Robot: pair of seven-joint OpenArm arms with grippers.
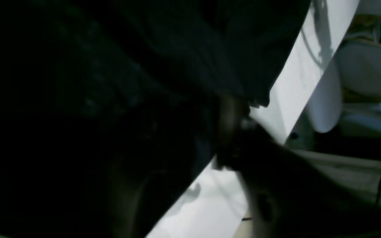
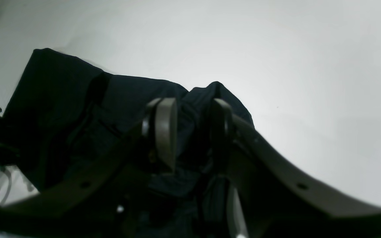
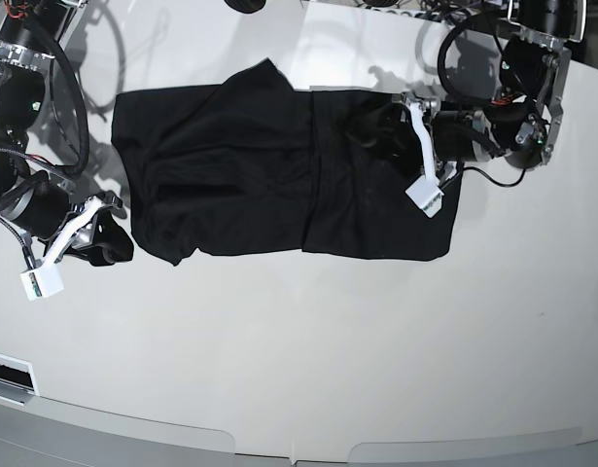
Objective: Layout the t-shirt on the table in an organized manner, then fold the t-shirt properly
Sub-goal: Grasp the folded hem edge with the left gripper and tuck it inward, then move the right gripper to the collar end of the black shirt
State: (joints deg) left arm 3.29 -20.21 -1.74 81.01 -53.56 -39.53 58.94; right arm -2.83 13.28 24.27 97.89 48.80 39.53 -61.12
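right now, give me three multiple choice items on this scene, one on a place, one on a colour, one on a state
1. Where does the right pincer sit in the base view?
A. at the middle of the t-shirt
B. at the t-shirt's edge on that view's left
C. at the near table edge, far from the cloth

2. What colour is the t-shirt?
A. black
B. red
C. white

3. How does the t-shirt lie?
A. rolled into a tight ball
B. hanging off the table
C. spread out mostly flat on the table, with wrinkles

Answers:
1 B, the base view shows the pincer against the shirt's left edge, and the wrist view shows bunched cloth beyond its empty fingers.
2 A, the cloth is dark black against the white top.
3 C, the whole shirt rests on the tabletop in a broad, creased patch.
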